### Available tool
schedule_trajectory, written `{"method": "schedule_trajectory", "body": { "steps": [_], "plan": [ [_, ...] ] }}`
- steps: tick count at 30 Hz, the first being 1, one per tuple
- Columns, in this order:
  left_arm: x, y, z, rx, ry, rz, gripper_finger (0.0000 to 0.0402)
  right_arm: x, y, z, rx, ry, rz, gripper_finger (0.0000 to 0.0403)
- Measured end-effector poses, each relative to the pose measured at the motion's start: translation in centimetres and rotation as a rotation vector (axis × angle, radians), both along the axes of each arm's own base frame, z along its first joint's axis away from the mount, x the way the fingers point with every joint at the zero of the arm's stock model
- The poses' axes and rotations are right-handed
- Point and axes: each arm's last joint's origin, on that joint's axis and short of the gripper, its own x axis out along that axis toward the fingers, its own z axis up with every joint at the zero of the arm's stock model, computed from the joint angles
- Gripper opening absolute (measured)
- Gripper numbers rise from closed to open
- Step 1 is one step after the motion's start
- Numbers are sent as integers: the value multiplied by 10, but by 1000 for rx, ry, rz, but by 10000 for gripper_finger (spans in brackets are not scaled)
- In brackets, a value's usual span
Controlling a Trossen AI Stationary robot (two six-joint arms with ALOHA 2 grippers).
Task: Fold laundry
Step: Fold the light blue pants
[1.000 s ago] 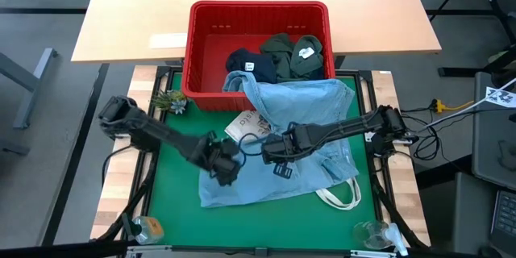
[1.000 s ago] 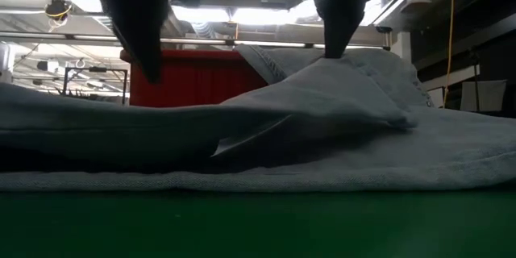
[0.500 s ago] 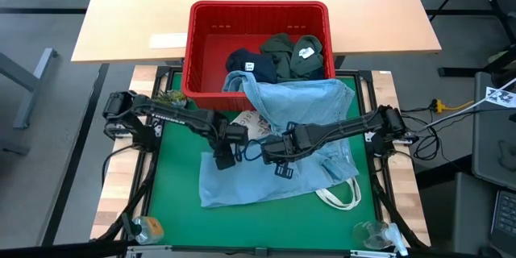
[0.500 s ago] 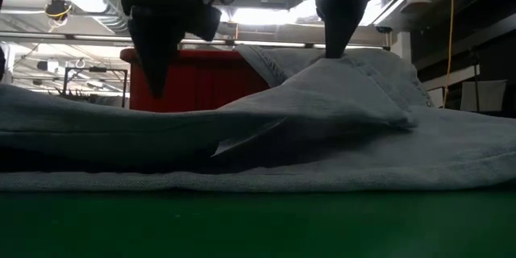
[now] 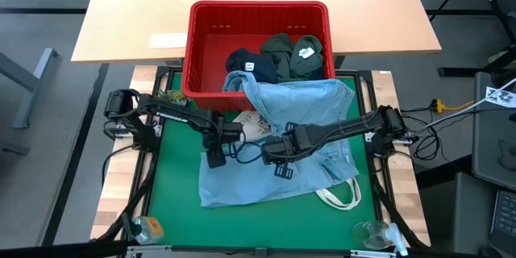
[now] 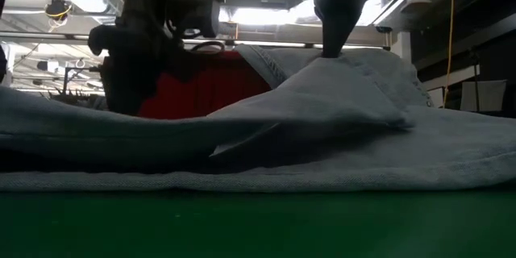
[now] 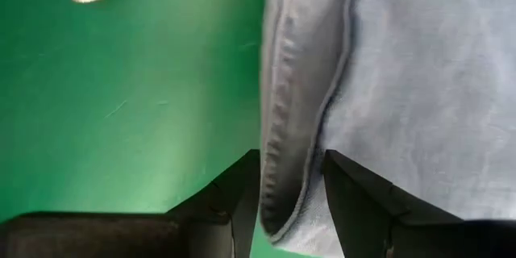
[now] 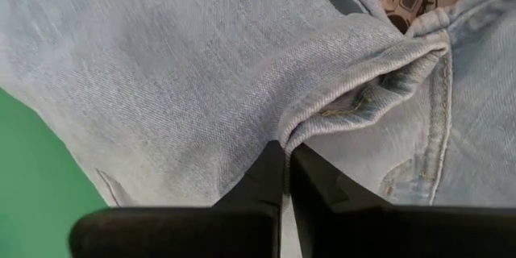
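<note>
Left hand (image 5: 216, 160) now at denim (image 5: 266, 179) edge

Soft denim garment (image 5: 266, 173); matt green mat (image 5: 173, 193); plastic basket (image 5: 205, 56).

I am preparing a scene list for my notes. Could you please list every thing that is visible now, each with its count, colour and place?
denim garment: one, light blue, spread on the mat, its top edge hanging on the basket front
basket: one, red, behind the mat
folded garments: about three, navy and dark olive, inside the basket
printed white item: one, partly under the denim
tote bag: one, white, handles showing beside the denim's near right corner
mat: one, green, on the table
left end effector: fingers straddling the denim's edge
right end effector: shut on a denim fold
</note>
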Motion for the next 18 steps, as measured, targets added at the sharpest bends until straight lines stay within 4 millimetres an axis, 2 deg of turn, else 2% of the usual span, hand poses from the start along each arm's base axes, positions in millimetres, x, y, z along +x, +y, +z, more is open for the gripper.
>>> {"method": "schedule_trajectory", "body": {
  "steps": [7, 13, 15, 18],
  "plan": [
    [-1, 2, -3, -99, -6, 18, 132, 1, 0, 0, 3, -9, -5, 12],
    [0, 2, -3, -98, -12, 13, 131, 1, 0, 0, 3, -10, -8, 12],
    [-1, 2, -3, -80, -11, -5, 121, 1, 0, 0, 3, -10, -8, 12],
    [-1, 0, -3, -64, -14, -42, 83, 1, 0, 0, 7, -13, -28, 12]
  ]
}}
